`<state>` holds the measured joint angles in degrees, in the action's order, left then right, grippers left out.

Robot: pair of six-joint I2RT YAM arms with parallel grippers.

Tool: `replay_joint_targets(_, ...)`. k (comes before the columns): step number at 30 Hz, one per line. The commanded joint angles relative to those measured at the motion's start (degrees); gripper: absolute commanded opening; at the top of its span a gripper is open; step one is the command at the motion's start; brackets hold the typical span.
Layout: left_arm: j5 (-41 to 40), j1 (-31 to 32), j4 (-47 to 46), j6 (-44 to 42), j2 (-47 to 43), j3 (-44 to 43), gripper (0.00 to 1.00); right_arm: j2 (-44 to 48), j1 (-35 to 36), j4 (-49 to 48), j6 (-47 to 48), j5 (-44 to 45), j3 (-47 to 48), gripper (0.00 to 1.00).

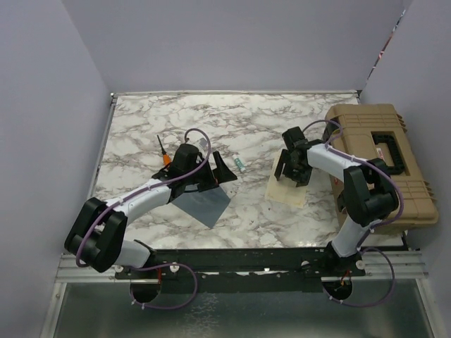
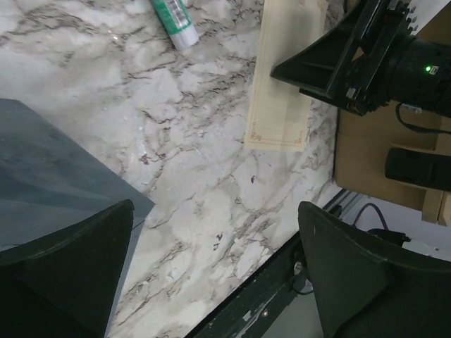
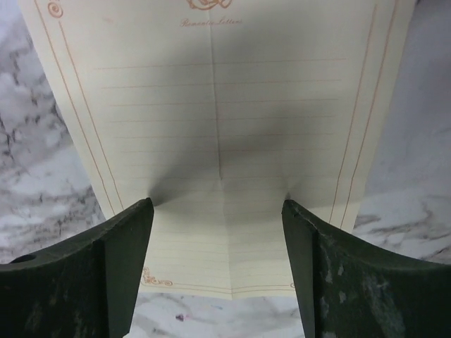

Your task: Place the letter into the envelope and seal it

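Cream-beige letter (image 1: pixel 285 191) lies flat on the marble table (image 1: pixel 141 134), at 3 o'clock from the grey-blue envelope (image 1: pixel 203 204), well apart. Right gripper (image 3: pixel 217 204): spread, fingertips down on the letter. Left gripper (image 2: pixel 215 208): spread wide above the envelope's edge, holding nothing.

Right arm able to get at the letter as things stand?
Probably yes. The right gripper hangs directly over the letter, jaws apart, fingertips down at the sheet. Nothing lies on the paper, and the toolbox stands off to the side. Pinching a sheet this flat may be the harder part.
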<state>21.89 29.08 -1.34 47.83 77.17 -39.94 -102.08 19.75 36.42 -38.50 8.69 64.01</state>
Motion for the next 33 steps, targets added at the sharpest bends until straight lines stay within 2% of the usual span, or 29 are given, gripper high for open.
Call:
replay_joint_targets(1, 0.87, 3.66, -8.48, 4.02, 2.67, 1.18, 0.98, 3.01, 1.67, 1.71, -5.71, -9.04, -7.36, 0.76)
replay_joint_targets(8, 0.01, 8.91, -9.8, 6.22, 9.73, 0.33, 0.93, 10.85, 3.02, -0.69, -14.05, -17.55, -13.95, 0.75)
replay_joint_targets(14, -0.67, 13.58, -5.91, 7.07, 19.63, -6.08, 0.79, 12.87, 3.07, -2.12, -19.04, -18.29, -15.97, 0.75)
replay_joint_targets(17, -2.38, 14.88, -1.85, 8.92, 21.97, -7.24, 0.78, 12.62, 3.09, -2.59, -20.16, -18.24, -15.88, 0.75)
replay_joint_targets(25, -6.65, 16.58, -1.44, 21.44, 23.04, -1.2, 0.78, 14.78, 3.1, -7.58, -26.89, -19.42, -19.29, 0.75)
replay_joint_targets(33, -9.55, 19.08, -11.05, 25.95, 21.81, 2.39, 0.79, 14.31, 3.1, -12.28, -31.44, -24.15, -21.12, 0.75)
